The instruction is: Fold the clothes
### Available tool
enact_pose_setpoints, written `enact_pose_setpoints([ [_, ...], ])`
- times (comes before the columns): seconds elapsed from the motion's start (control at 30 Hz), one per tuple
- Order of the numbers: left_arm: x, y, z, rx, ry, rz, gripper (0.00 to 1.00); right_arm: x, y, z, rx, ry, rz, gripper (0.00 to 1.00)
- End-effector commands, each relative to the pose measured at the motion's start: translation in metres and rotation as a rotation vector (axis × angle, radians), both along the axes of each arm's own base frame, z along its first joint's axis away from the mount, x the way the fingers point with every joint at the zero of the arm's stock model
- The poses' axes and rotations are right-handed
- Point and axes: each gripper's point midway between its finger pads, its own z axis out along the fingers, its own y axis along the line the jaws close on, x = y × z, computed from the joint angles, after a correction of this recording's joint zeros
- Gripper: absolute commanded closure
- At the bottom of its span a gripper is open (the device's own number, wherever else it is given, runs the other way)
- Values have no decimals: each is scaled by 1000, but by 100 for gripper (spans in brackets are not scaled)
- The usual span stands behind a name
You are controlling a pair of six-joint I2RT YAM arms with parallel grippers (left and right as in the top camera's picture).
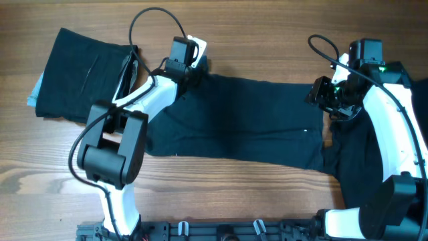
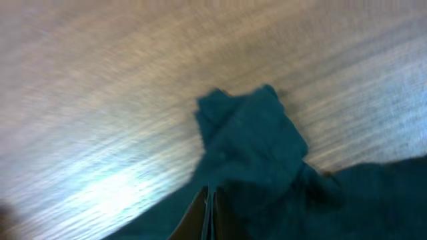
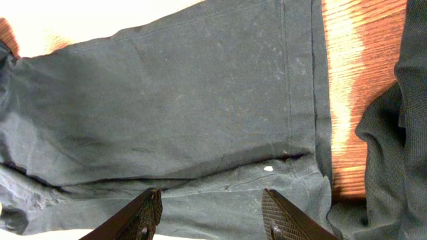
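Black soft fabric, a shirt [image 1: 247, 120] lies flat across the wooden counter [image 1: 221, 33]. At its corner the left gripper [image 2: 207, 200] is pressed together on a bunched tuft; that view is blurred. Over the stitched hem the right gripper [image 3: 213, 213] hangs spread, with a tiny white mark [image 3: 268, 169] just ahead, unreadable. Left of the left gripper lies a folded garment [image 1: 80, 73].

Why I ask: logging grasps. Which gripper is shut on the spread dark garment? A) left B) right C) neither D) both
A: the left gripper is closed on a bunched corner of the dark garment, while the right gripper stands open over it.
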Motion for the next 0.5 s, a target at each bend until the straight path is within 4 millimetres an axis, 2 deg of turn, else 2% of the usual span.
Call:
enact_pose_setpoints([
  [0.0, 7, -4, 51, -53, -82, 11, 96, 4, 2, 7, 10, -32, 22, 46],
  [0.1, -15, -26, 31, -114, 37, -84, 96, 5, 2, 7, 7, -37, 22, 46],
  [0.2, -25, -32, 13, -109, 97, -86, 96, 6, 2, 7, 6, -43, 22, 43],
  [0.23, -27, -35, 9, -107, 105, -92, 89, 6, 2, 7, 6, -43, 22, 43],
  [0.27, -27, -37, 6, -106, 107, -97, 57, 6, 2, 7, 6, -42, 22, 43],
  [0.3, -27, -39, 4, -106, 106, -100, 50, 6, 2, 7, 7, -42, 22, 43],
  [0.37, -23, -40, 1, -109, 94, -100, 47, 6, 2, 7, 7, -42, 22, 43],
  [0.47, -16, -38, -5, -112, 81, -91, 47, 6, 2, 7, 7, -41, 21, 43],
])
